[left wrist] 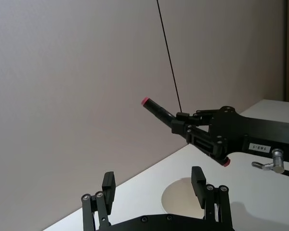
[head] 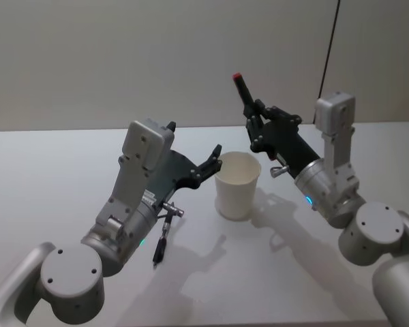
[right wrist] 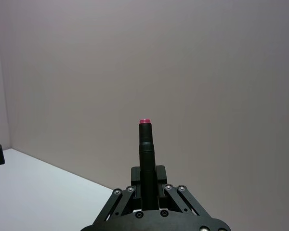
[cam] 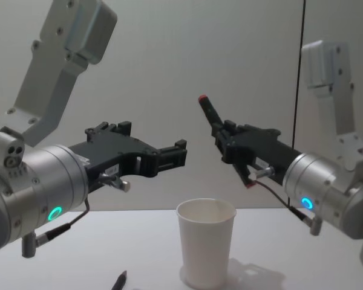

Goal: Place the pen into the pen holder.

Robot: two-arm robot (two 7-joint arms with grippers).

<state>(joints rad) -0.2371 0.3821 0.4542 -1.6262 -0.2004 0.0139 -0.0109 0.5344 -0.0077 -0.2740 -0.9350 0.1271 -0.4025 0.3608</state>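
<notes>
Two arms reach over the white bench [head: 41, 170]. The right jaws are clamped on the black pen [head: 245, 95] at mid-length. They hold it tilted, red end up, in the air above and slightly right of the pen holder [head: 237, 187], which stands upright. The left jaws are spread wide and empty, raised just left of its rim. A second dark pen [head: 160, 246] lies on the bench under the left arm.
</notes>
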